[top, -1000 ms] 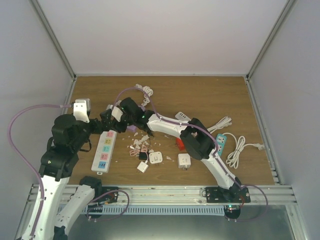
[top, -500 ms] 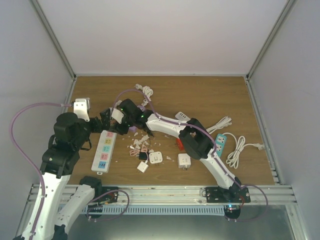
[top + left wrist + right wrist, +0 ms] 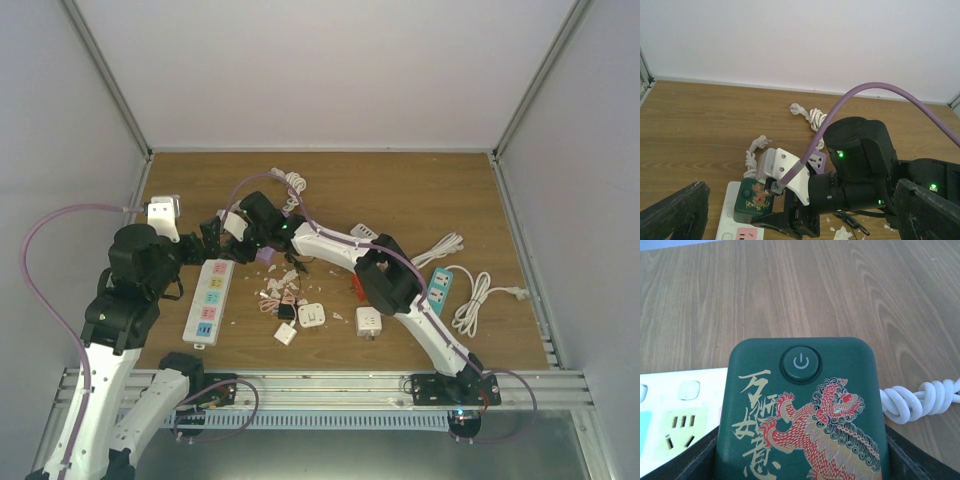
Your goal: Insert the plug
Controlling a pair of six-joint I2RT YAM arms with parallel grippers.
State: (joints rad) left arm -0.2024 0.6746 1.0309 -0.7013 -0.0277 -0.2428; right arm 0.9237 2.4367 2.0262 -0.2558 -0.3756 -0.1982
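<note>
At the far end of the power strip (image 3: 675, 405), right pincer (image 3: 800, 462) pinches the green plug (image 3: 802, 410); left pincer (image 3: 800, 212) spread. Mid-insertion; next likely needs aligning prongs, pressing down.

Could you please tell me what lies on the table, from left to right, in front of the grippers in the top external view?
white power strip → small white plug → square white adapter → white cube adapter → blue power strip → coiled white cable
</note>
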